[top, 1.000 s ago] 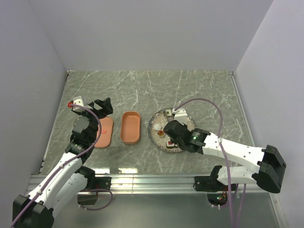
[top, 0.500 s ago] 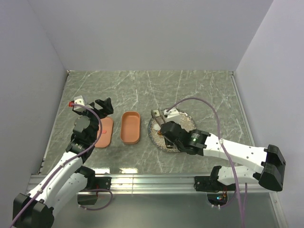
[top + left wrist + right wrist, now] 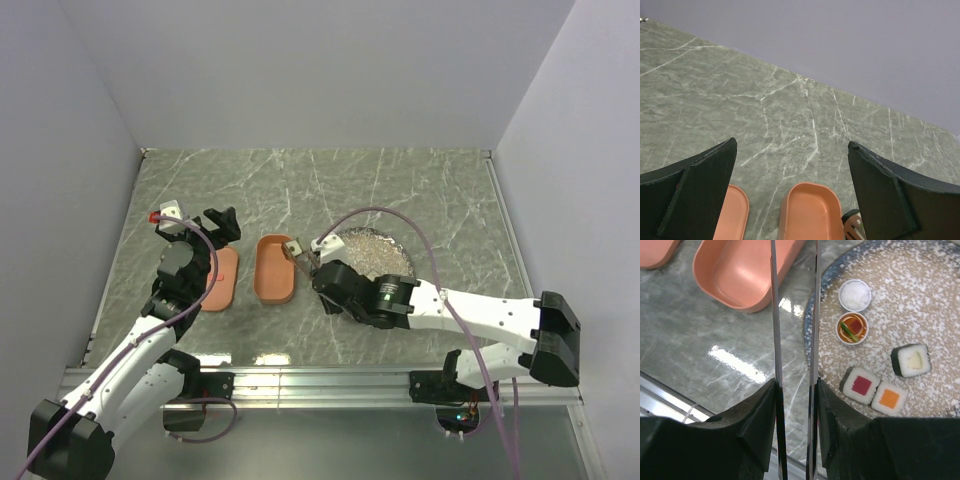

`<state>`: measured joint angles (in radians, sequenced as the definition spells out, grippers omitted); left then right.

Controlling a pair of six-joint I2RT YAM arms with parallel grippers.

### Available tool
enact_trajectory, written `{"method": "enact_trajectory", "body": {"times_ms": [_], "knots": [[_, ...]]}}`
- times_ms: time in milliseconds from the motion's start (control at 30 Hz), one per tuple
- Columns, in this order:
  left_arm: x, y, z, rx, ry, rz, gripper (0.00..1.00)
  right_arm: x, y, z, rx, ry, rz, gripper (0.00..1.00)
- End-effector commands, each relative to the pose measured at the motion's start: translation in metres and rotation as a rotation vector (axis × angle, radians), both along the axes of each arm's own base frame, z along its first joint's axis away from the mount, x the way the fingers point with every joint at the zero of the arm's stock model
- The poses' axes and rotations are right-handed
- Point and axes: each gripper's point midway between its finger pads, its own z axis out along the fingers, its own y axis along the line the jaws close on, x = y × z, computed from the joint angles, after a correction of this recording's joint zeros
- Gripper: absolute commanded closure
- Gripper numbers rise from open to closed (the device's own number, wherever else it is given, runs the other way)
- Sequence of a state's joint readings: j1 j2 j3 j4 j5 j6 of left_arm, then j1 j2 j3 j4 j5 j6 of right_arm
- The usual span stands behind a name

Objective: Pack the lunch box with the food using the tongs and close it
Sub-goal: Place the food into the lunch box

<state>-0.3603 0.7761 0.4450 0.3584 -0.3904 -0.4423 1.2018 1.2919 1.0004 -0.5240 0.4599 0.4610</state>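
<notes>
Packing is at an early stage. The right gripper [image 3: 796, 390] is clamping the tongs [image 3: 776, 315] between partly closed jaws. The two slim arms are running forward, close together and nearly parallel.

In the top view a small pale square [image 3: 293, 247] is showing at the tong tips, ahead of this gripper and over the rim of the lunch box tray [image 3: 275, 270]. It is probably one food piece, but the tips are lying outside the wrist view.

The tray, ahead and left of the gripper, is showing a bare salmon-orange floor. Five pieces are sitting on the speckled plate [image 3: 940, 305] to the gripper's right:
- a white round bit [image 3: 855, 295]
- a red-orange round bit [image 3: 852, 327]
- three dark-edged rolls with white [image 3: 911, 360], red [image 3: 860, 385] and orange [image 3: 888, 398] centres

The left gripper [image 3: 791, 145] is hovering wide open, holding nothing. The lid [image 3: 732, 215] is lying flat on the worktop [image 3: 400, 190] just below it, beside the tray.

Remaining steps are transferring the food, then fitting the lid.
</notes>
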Motion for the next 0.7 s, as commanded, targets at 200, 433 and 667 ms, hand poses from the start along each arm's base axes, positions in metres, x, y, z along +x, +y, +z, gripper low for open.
{"method": "enact_trajectory", "body": {"times_ms": [200, 433, 667], "knots": [[0.000, 0.004, 0.017, -0.021, -0.048, 0.017, 0.01, 0.012, 0.039, 0.020, 0.047, -0.045, 0.040, 0.68], [0.000, 0.004, 0.016, -0.020, -0.045, 0.019, 0.01, 0.020, 0.050, 0.017, 0.007, -0.051, 0.040, 0.68], [0.000, 0.004, 0.016, -0.020, -0.045, 0.017, 0.01, 0.026, 0.056, 0.010, -0.034, -0.041, 0.025, 0.68]]}}
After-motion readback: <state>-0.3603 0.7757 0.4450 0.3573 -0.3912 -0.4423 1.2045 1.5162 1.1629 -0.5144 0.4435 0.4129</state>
